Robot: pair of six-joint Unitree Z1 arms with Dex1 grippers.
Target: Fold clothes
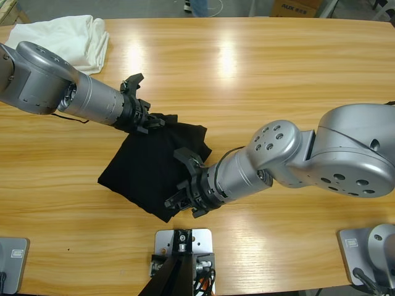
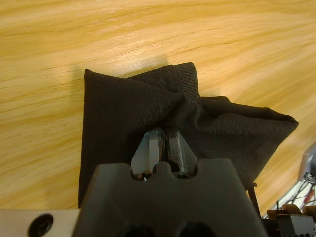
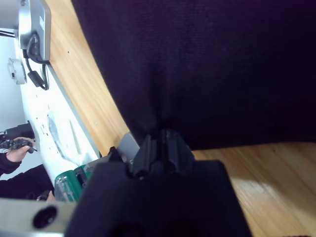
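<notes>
Fold underway: left end effector & right end effector both clamped on black shirt edges; next, carry across counter w/o slipping.

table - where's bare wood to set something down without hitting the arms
Free: the top middle and top right of the table, past the white cloth; also the near-left strip. Crowded: the centre, where both grippers pinch the black shirt.

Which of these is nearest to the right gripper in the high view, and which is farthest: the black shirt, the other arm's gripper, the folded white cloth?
From the right gripper:
1. Black shirt: pinched in its jaws at the near edge.
2. Left gripper: farther back, on the shirt's far corner.
3. Folded white cloth: farthest, at the table's far corner behind the left arm.
</notes>
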